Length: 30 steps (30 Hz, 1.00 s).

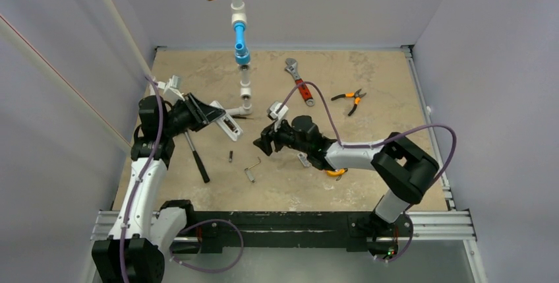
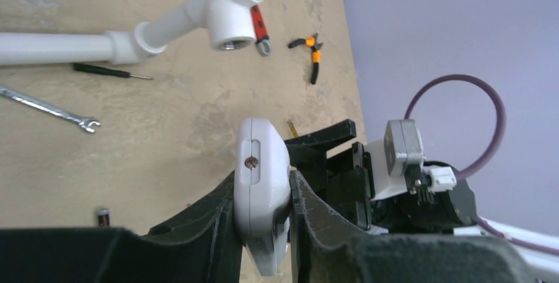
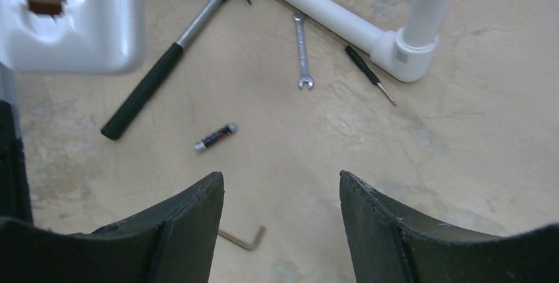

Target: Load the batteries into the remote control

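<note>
The table (image 1: 369, 65) is a mottled beige, stone-look slab, boxed in by plain grey walls (image 1: 501, 45) on three sides, with an aluminium rail (image 1: 296, 220) along the near edge where both arms are bolted.

Tools lie scattered about; a white pipe assembly (image 1: 244, 65) stands near the middle, with a blue section and an orange valve on top; to the right of it lie a red-handled adjustable wrench (image 1: 300, 82) and orange-handled pliers (image 1: 351, 100), apart from each other; a black-handled hammer (image 3: 171, 52), a small spanner (image 3: 302, 52) and a thin screwdriver (image 3: 369, 75) lie near the pipe's foot.

The left claw (image 2: 264, 181) is clamped tight on the remote control (image 2: 262, 190), a finger pressed to each flat side, holding it off the table at the left; from the right wrist the remote's end shows a cut-out recess, but what sits inside is too cropped to make out.

The right claw (image 3: 280, 190) hovers low over the middle of the table, jaws well apart with only bare surface between them; one battery (image 3: 215, 136) lies loose on the table ahead of it, near the hammer's grip; a hex key (image 3: 244, 237) lies just under the jaws.

Something orange and a small white piece are tucked beneath the right forearm, mostly hidden; I cannot tell what they are.
</note>
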Available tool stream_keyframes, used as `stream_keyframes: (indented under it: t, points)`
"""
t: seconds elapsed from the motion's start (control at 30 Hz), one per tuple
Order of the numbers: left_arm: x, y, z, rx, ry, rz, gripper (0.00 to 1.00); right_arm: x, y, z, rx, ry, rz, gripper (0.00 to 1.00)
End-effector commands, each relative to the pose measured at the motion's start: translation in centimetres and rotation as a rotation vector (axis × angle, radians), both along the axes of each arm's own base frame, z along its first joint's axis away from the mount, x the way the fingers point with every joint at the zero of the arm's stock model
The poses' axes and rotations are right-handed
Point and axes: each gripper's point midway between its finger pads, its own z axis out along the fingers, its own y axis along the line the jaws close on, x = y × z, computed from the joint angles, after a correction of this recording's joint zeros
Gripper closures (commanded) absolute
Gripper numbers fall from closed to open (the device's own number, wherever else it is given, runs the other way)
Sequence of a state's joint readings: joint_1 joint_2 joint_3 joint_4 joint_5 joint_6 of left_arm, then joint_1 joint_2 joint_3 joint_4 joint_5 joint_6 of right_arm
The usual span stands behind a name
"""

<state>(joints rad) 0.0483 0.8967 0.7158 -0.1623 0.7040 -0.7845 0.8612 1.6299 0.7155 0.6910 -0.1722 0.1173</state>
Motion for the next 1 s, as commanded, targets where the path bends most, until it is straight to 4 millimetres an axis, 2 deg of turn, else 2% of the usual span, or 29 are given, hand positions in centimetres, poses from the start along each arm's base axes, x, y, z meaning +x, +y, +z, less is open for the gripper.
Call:
stream_keyframes:
  t: [0.0, 0.1, 0.17, 0.27, 0.43, 0.5, 0.8, 0.97]
  points:
    - [0.6, 2.2, 2.1, 0.072, -0.045, 0.090, 1.00, -0.4, 4.0, 1.8, 0.054, 0.130, -0.065, 0.39]
    - [0.6, 3.4, 2.4, 0.114, -0.045, 0.133, 1.00, -0.3, 5.5, 0.6, 0.026, 0.243, -0.135, 0.43]
    - [0.5, 4.1, 2.5, 0.141, -0.040, 0.160, 1.00, -0.3, 6.3, -1.0, 0.013, 0.317, -0.177, 0.44]
    - [0.6, 5.6, 2.6, 0.192, -0.016, 0.230, 1.00, -0.9, 7.6, -2.3, 0.014, 0.355, -0.197, 0.46]
    - [0.8, 9.2, 2.1, 0.268, 0.058, 0.419, 1.00, -1.8, 8.9, -4.6, -0.043, 0.373, -0.253, 0.47]
    - [0.8, 9.9, 2.0, 0.276, 0.067, 0.451, 1.00, -1.9, 9.5, -5.1, -0.053, 0.391, -0.261, 0.48]
    - [0.4, 10.1, 2.2, 0.286, 0.052, 0.453, 1.00, -1.4, 11.1, -5.8, -0.081, 0.396, -0.291, 0.49]
    - [0.4, 10.0, 2.3, 0.286, 0.049, 0.451, 1.00, -1.2, 11.0, -7.4, -0.146, 0.399, -0.323, 0.52]
